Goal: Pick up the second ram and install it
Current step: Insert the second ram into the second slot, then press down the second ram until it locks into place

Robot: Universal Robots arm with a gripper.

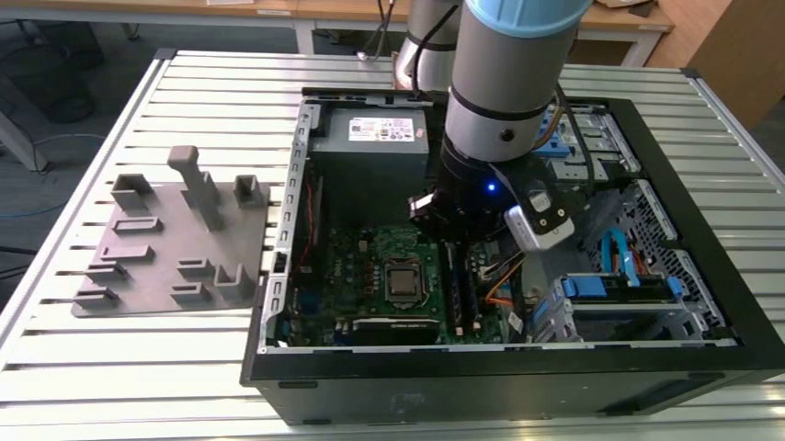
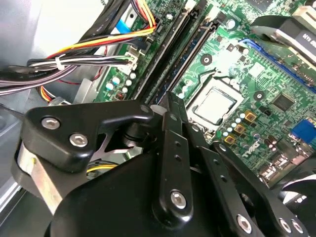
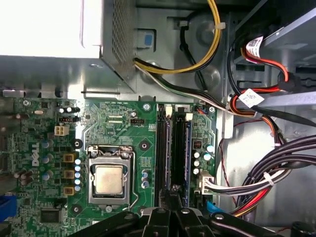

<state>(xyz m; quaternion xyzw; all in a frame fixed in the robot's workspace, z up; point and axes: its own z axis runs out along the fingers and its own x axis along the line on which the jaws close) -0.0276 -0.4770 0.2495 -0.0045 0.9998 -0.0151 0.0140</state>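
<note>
The arm reached down into the open computer case [image 1: 276, 276], its gripper [image 3: 173, 210] low over the memory slots [image 3: 163, 148] of the green motherboard [image 1: 368, 253]. In both wrist views the black fingers [image 2: 170, 128] stood close together over the slot line; whether they pinched anything, I could not tell. The second ram [image 3: 181, 153] stood on edge in the slot farther from the CPU socket [image 3: 109, 177], its long axis parallel to the slot rails, one end pointing toward the power supply [image 1: 374, 147] and the other running under the fingers. In the second wrist view the stick [image 2: 190, 52] ran away from the fingertips along the same line. Bundled cables [image 3: 276, 168] crowded the board's edge just beside the slots, and yellow wires [image 3: 197, 59] hung near their far end. On the table [image 1: 147, 367], at the exterior view's left, lay the grey fixture plate [image 1: 172, 248], well apart from the case.
</note>
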